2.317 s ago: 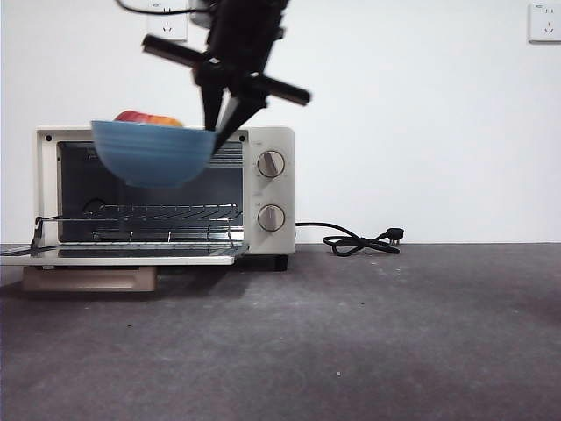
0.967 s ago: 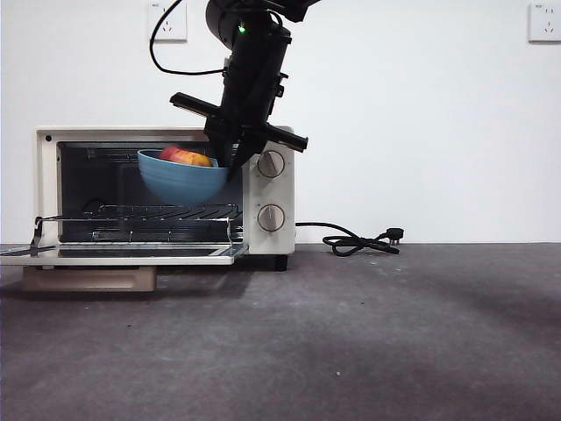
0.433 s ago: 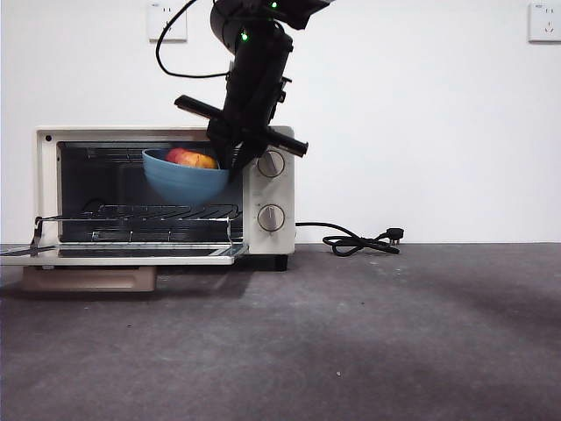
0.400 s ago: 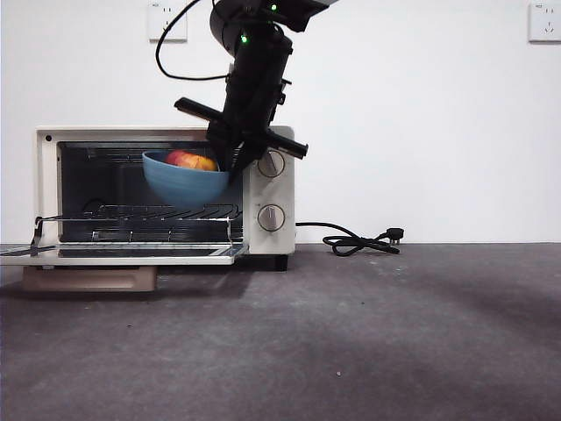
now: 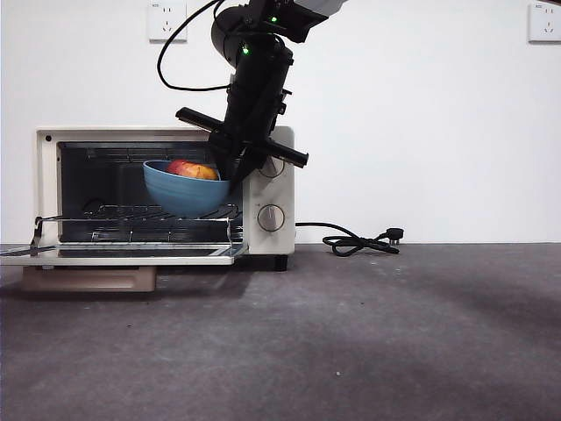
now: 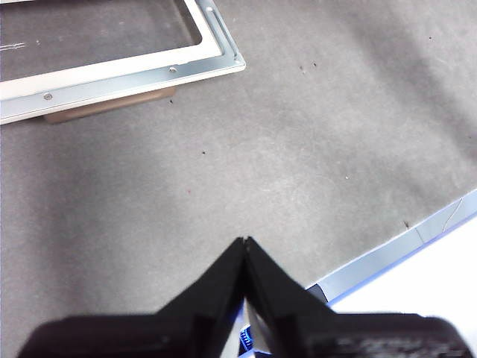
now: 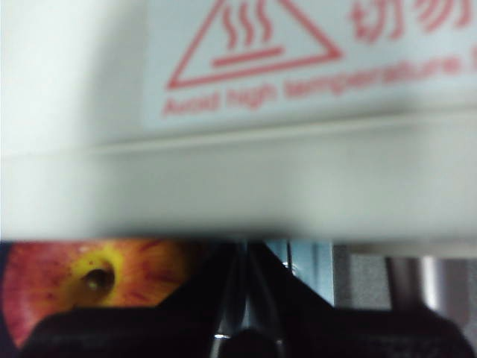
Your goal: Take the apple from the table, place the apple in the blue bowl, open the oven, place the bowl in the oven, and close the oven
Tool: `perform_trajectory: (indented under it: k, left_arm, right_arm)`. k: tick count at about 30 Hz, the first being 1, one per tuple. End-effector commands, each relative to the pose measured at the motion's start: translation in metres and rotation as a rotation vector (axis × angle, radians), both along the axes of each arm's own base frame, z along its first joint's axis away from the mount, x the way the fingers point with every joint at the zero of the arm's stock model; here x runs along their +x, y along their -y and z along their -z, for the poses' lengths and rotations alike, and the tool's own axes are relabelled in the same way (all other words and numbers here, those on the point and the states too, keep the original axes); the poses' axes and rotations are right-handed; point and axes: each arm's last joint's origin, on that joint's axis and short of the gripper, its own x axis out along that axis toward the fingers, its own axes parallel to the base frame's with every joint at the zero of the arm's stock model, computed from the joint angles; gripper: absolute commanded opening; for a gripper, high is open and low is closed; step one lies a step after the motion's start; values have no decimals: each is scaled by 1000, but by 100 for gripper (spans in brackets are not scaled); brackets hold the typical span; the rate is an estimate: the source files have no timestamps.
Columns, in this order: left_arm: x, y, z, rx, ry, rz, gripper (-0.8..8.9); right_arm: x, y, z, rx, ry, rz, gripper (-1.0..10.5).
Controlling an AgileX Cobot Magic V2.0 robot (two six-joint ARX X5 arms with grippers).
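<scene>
Inside the open mouth of the oven (image 5: 162, 189), at the left end of the table (image 5: 351, 333), your right gripper (image 5: 230, 167) has its jaws pinched on the right side of the blue bowl's (image 5: 184, 189) rim, and the bowl hangs tilted down to the right just over the wire rack (image 5: 131, 213) with the apple (image 5: 193, 170) sitting in it. From the front I can't tell whether the bowl's base is already touching the rack or hovering a hair above. The right wrist view confirms the grip: the apple (image 7: 89, 283) shows beside the closed jaws, and the oven's cream top edge with its heat warning label (image 7: 298, 60) fills the frame above (so the wrist is very close to the upper lip of the opening). You should lower slowly and straight until the base sits flat on the rack wires, bringing the bowl level so the apple does not roll, and mind that upper lip with the wrist. Push in far enough that the bowl clears the door (image 5: 123, 254), which lies flat open in front; only then release, and back out along the same line. Your left gripper (image 6: 246, 250) waits with jaws together over bare table near the corner of the open door (image 6: 112, 67), holding nothing, placed to lift the door afterwards.
</scene>
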Motion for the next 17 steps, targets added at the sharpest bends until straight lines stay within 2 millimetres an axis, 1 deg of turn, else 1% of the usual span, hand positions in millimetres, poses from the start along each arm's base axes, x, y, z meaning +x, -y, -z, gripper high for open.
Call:
perform_trajectory:
  k: [1, 4, 7, 8, 17]
  left_arm:
    - [0, 0, 0, -8, 2, 5, -4]
    - [0, 0, 0, -8, 2, 5, -4]
    - [0, 0, 1, -7, -2, 5, -4]
    - [0, 0, 1, -7, -5, 5, -4]
    - [-2, 0, 2, -3, -26, 5, -4]
  right_arm:
    - [3, -3, 11, -2, -12, 4, 3]
    - [3, -3, 11, 1, -8, 5, 17]
    - [3, -3, 11, 1, -7, 5, 140]
    - [3, -3, 10, 1, -6, 5, 166]
    - [3, -3, 9, -18, 11, 26, 163]
